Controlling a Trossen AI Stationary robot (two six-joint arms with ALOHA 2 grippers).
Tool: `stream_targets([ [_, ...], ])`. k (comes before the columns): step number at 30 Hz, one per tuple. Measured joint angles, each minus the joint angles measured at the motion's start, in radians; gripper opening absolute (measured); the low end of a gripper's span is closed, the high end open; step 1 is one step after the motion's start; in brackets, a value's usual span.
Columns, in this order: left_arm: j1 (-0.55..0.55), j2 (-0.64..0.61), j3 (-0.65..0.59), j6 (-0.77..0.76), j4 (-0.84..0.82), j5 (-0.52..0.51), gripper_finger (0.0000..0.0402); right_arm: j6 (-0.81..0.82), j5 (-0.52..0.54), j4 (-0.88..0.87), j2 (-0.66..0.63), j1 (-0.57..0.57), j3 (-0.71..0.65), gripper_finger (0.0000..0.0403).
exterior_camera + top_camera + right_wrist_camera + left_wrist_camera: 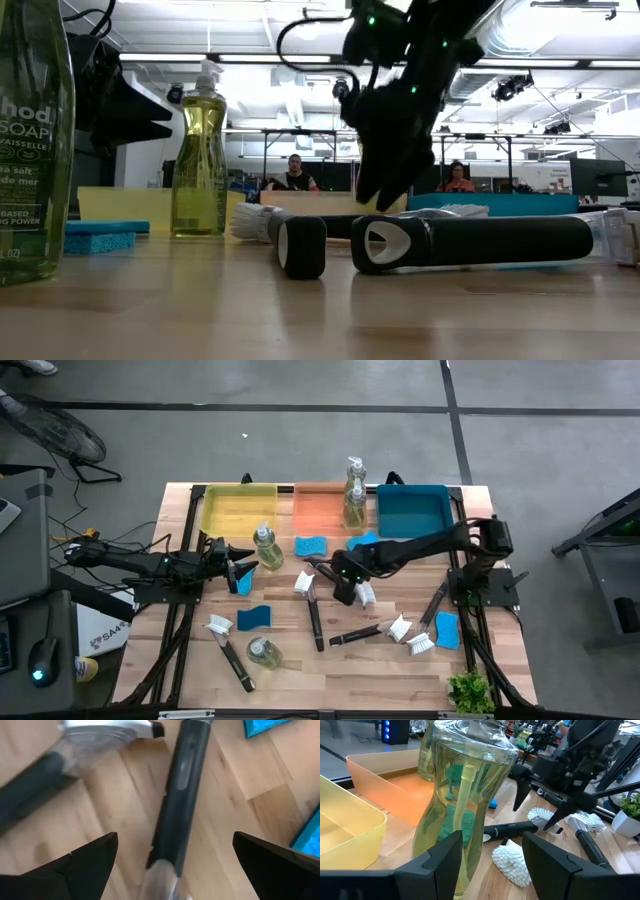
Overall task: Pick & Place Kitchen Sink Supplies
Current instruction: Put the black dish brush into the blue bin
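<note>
Approach to a dish brush (313, 600) is judged to be the step in hand. The right gripper (347, 588) is held just in front of the orange tray (318, 510), its fingers spread wide above the brush's dark handle (175, 795), which lies flat on the table (300, 680); nothing is gripped yet. The next move is judged to call for a straight descent until both fingers straddle the handle, then a closing and a lift clear of the neighbouring brushes. To the left of the orange tray and a little in front of it, the left gripper (243, 568) is held half open beside an upright soap bottle (465, 795), which stands free on the table. Sponges and further brushes are scattered farther in front of that tray.
</note>
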Motion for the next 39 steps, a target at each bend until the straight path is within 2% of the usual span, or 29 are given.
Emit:
stream_targets([
  [9, 0.000, 0.000, 0.000, 0.000, 0.000, 0.000, 0.0202, -0.026, 0.007, 0.052, 0.060, -0.003, 0.000, 0.0388],
  [13, 0.000, 0.000, 0.000, 0.000, 0.000, 0.000, 0.0202, -0.017, 0.015, 0.041, 0.060, -0.008, 0.000, 0.0371],
  [30, 0.000, 0.000, 0.000, 0.000, 0.000, 0.000, 0.0202, -0.003, -0.002, -0.060, 0.060, -0.007, 0.000, 0.0239],
  [34, 0.000, 0.000, 0.000, 0.000, 0.000, 0.000, 0.0202, 0.020, -0.024, -0.099, 0.060, -0.007, 0.000, 0.0191],
  [38, 0.000, 0.000, 0.000, 0.000, 0.000, 0.000, 0.0202, 0.020, -0.045, -0.124, 0.060, -0.007, 0.001, 0.0126],
  [39, 0.000, 0.000, 0.000, 0.000, 0.000, 0.000, 0.0202, 0.020, -0.052, -0.125, 0.060, -0.007, 0.001, 0.0123],
])
